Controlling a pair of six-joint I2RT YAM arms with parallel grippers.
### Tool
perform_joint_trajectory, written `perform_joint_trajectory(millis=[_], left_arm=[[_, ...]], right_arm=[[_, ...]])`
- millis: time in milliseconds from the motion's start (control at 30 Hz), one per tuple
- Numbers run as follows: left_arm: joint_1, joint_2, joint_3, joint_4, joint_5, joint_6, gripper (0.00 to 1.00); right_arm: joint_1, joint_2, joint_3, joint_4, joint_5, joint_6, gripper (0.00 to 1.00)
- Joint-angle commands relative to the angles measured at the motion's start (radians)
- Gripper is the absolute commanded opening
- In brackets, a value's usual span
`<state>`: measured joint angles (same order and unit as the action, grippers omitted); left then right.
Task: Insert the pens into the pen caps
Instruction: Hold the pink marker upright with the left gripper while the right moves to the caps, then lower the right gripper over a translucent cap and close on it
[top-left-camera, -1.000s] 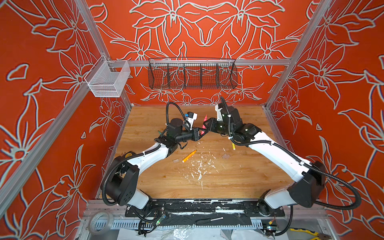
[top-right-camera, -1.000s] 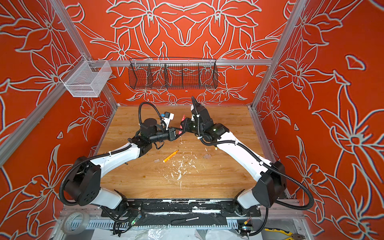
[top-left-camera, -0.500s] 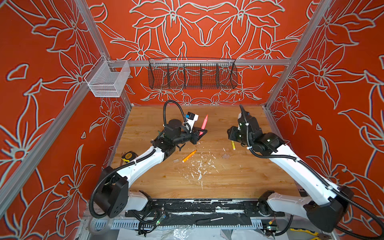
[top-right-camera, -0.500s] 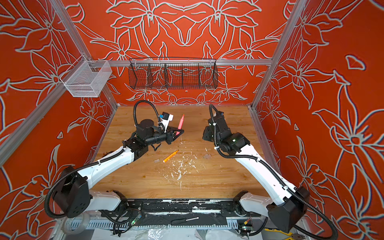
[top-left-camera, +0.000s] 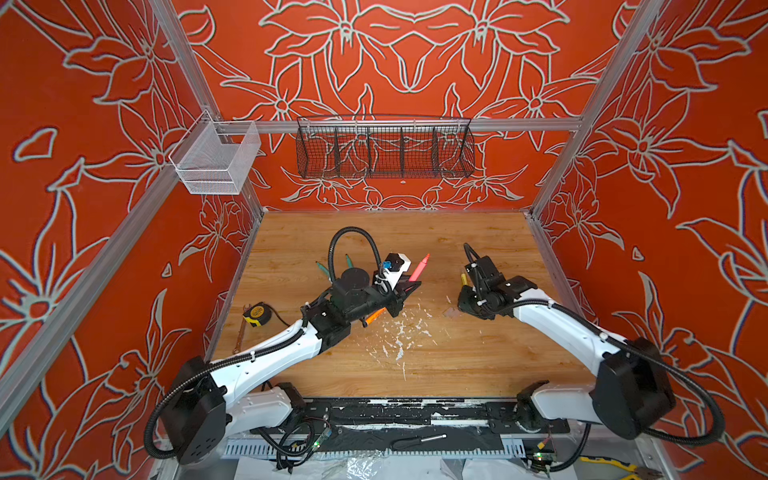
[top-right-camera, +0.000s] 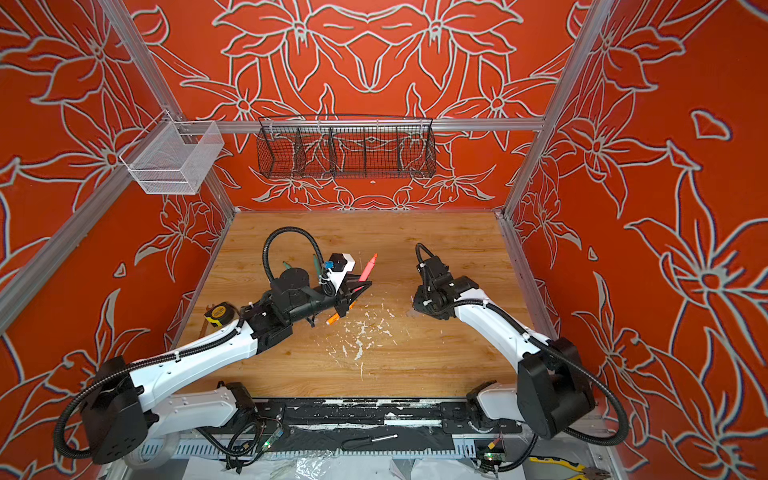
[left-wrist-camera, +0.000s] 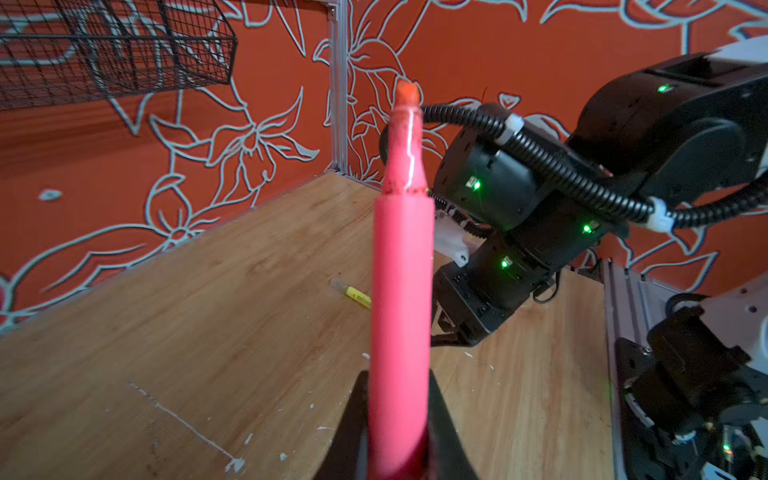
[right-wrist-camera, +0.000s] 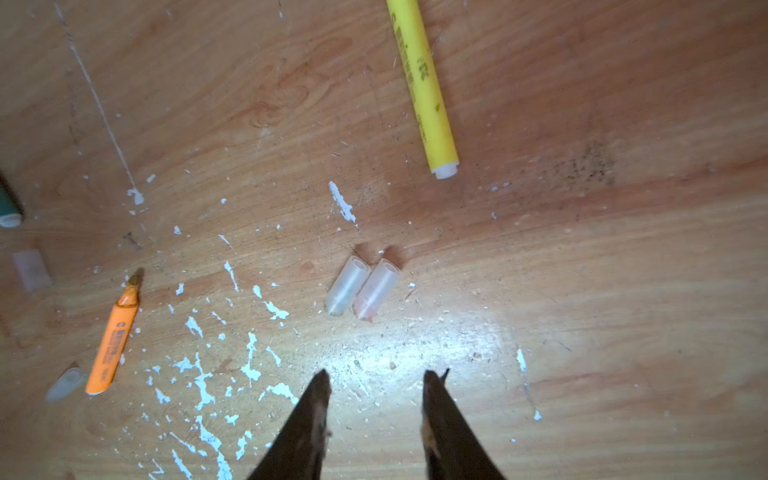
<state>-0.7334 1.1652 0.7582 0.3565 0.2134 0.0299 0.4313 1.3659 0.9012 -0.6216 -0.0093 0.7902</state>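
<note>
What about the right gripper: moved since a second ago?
Yes: the right gripper pulled rightward from the pink pen, now open beside the yellow pen.

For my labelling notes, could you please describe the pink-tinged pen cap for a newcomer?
On the table, ahead of the right gripper, two clear caps lie side by side. The pink-tinged cap is the one nearer the yellow pen, tinted at its closed end; its neighbour shows no pink.
</note>
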Motion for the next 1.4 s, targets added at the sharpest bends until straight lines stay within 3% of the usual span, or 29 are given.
perform_joint_trajectory(millis=[0,367,933,1367], left_arm=[[-0.008,-0.023,0.001,0.076,-0.069,0.028,0.00],[-0.014,-0.027,0.003,0.066,-0.082,0.022,0.00],[-0.014,-0.032,0.003,0.062,-0.088,0.024,0.00],[-0.013,-0.040,0.002,0.059,-0.094,0.025,0.00]], right_arm=[[-0.006,0.056,0.002,0.048,-0.011,0.034,0.40],[-0.029,0.265,0.064,0.102,-0.001,0.011,0.37],[-0.011,0.248,0.026,0.063,-0.025,-0.004,0.37],[-0.019,0.210,0.002,-0.023,0.002,-0.093,0.36]])
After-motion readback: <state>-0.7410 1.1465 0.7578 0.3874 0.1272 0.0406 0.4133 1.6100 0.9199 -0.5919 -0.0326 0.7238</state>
